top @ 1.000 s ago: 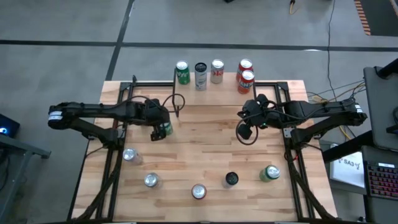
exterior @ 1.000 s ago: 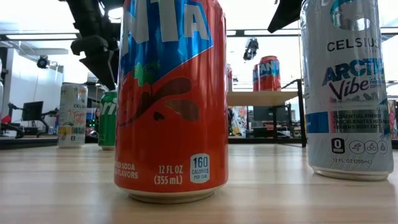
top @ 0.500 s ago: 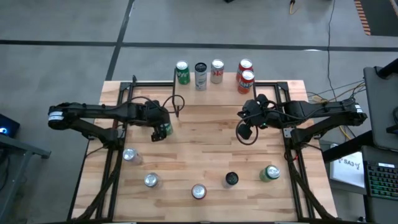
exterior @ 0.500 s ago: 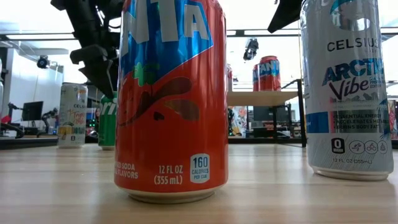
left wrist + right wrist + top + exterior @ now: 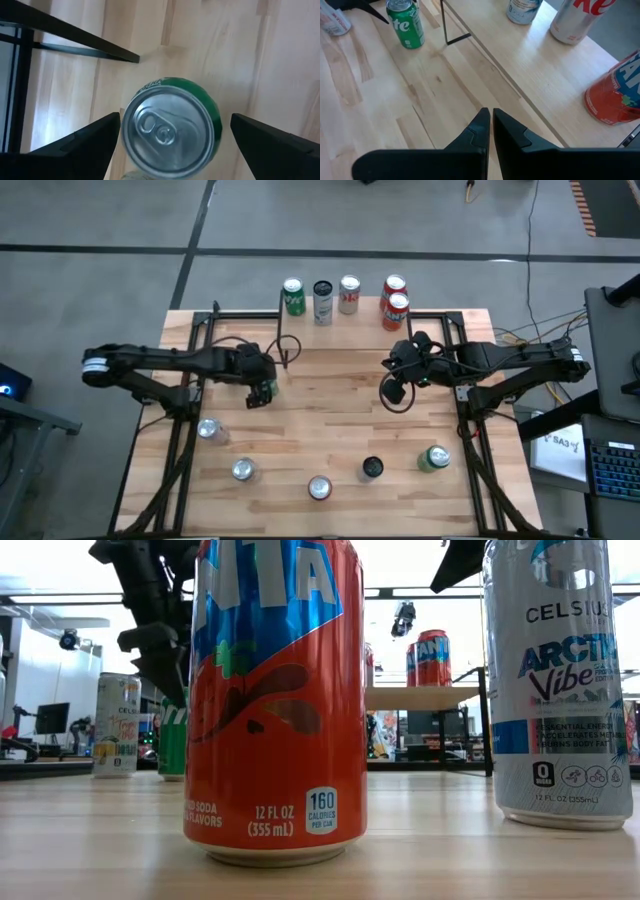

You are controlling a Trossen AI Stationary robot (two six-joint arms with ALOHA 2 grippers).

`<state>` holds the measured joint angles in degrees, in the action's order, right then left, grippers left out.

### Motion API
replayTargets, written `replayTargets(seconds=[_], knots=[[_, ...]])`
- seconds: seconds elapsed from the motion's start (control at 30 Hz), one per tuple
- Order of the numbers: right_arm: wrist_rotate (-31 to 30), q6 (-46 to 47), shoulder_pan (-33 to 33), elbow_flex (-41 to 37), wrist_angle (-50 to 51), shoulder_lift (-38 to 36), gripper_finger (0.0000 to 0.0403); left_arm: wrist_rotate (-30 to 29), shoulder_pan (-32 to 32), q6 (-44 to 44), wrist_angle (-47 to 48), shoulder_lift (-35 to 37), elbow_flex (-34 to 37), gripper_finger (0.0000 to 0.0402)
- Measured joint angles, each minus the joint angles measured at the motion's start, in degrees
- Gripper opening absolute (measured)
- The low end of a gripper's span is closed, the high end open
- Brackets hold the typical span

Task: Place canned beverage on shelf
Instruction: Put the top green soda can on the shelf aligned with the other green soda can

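We observed a green can (image 5: 170, 131) with a silver pull-tab lid, standing upright on the tabletop (image 5: 330, 420) near its left side, just in front of the shelf (image 5: 340, 330). The left hand (image 5: 262, 390) hung directly over the can, pointing down, its fingers (image 5: 75, 145) spread wide on either side of the lid without touching it. The right hand (image 5: 490, 125) hovered over the tabletop's right half, fingers pressed together and holding nothing. Five cans stood on the shelf.
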<state>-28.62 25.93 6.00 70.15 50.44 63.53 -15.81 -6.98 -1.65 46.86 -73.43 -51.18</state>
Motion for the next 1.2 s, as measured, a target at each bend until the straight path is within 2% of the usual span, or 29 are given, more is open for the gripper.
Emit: replayTargets(seconds=[0.37, 0.57, 0.77, 1.2], knots=[[0.0, 0.0, 0.0, -0.1, 0.0, 0.0, 0.0012, -0.1, 0.0, -0.2, -0.9, -4.5, 0.0, 0.0365], [0.0, 0.0, 0.0, -0.1, 0.0, 0.0, 0.0012, -0.1, 0.0, -0.2, -1.3, -5.8, -0.1, 0.0347], [0.0, 0.0, 0.0, -0.1, 0.0, 0.0, 0.0012, -0.1, 0.0, -0.3, -1.5, -6.0, -0.2, 0.0316], [0.0, 0.0, 0.0, -0.9, 0.0, 0.0, 0.0012, 1.5, 0.4, -0.5, 1.3, -4.8, -3.0, 0.0309]])
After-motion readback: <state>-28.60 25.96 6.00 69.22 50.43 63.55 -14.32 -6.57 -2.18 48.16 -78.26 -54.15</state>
